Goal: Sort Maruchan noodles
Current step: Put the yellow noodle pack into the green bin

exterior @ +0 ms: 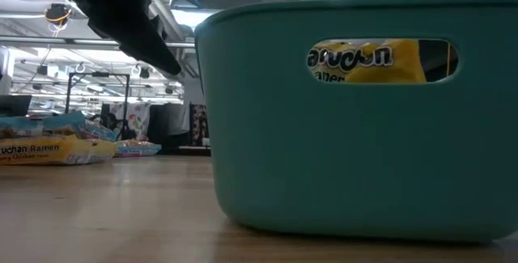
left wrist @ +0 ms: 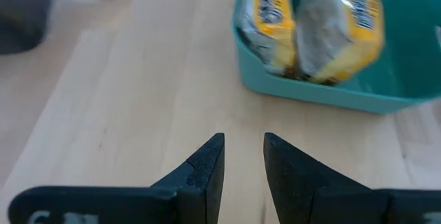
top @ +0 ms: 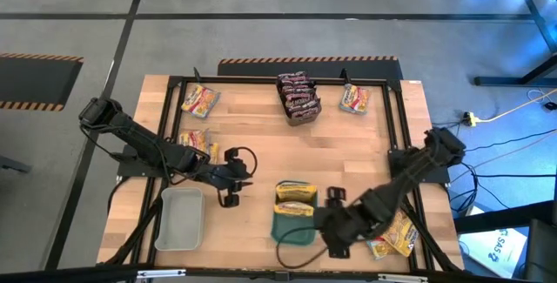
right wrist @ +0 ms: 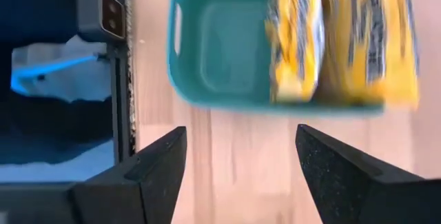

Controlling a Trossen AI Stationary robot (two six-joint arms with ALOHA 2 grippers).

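Two yellow packets [top: 295, 198] already stand on edge in my teal tray [top: 287, 231], and with my right gripper [top: 334, 222] spread empty beside it and my left gripper [top: 229, 178] nearly closed on nothing, I risk nudging that smooth tray or toppling the crinkly, slippery packs

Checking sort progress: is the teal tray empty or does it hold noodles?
Partly filled. The teal tray holds yellow Maruchan packets standing on edge at one end; the rest of its floor is bare.
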